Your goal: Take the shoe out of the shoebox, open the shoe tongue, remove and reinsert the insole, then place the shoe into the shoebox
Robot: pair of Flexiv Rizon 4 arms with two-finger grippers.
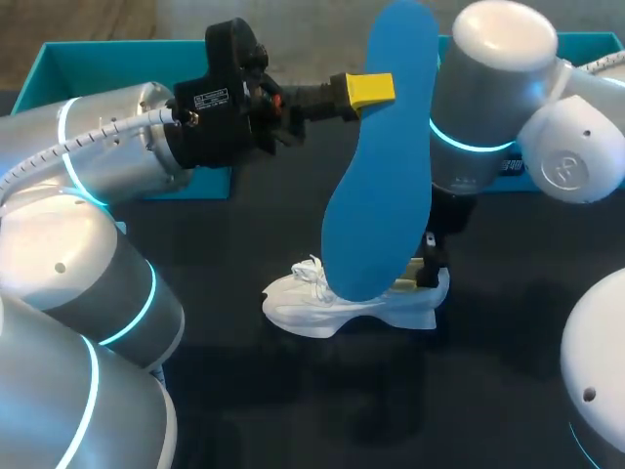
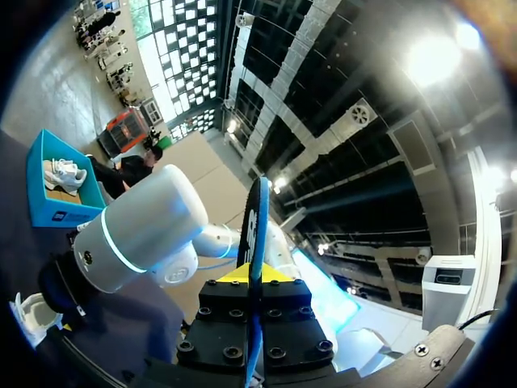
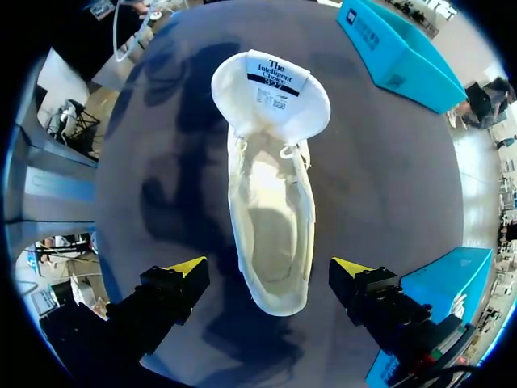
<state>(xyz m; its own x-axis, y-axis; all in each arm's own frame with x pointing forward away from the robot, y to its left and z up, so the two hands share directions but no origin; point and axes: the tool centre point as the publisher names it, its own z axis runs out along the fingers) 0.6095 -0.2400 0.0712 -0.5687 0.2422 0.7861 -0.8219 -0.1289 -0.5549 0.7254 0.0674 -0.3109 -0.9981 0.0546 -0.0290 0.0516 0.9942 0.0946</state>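
Note:
A white shoe (image 1: pixel 337 305) stands on its sole on the dark table (image 1: pixel 293 410). In the right wrist view the shoe (image 3: pixel 275 234) points away from the gripper, its tongue (image 3: pixel 271 81) folded open and the inside bare. My right gripper (image 3: pixel 266 271) hangs open above the heel, its yellow fingertips (image 3: pixel 184 268) on either side and clear of it. High above the shoe, my left gripper (image 1: pixel 369 90) is shut on a blue insole (image 1: pixel 383 166), which hangs upright. That insole (image 2: pixel 255 234) shows edge-on between the left fingers.
One teal shoebox (image 1: pixel 117 59) stands at the table's back left, behind my left arm. Another teal box (image 1: pixel 591 44) sits at the back right; in the left wrist view it (image 2: pixel 48 198) holds a second white shoe (image 2: pixel 63 171). My right arm (image 1: pixel 488 98) stands close behind the insole.

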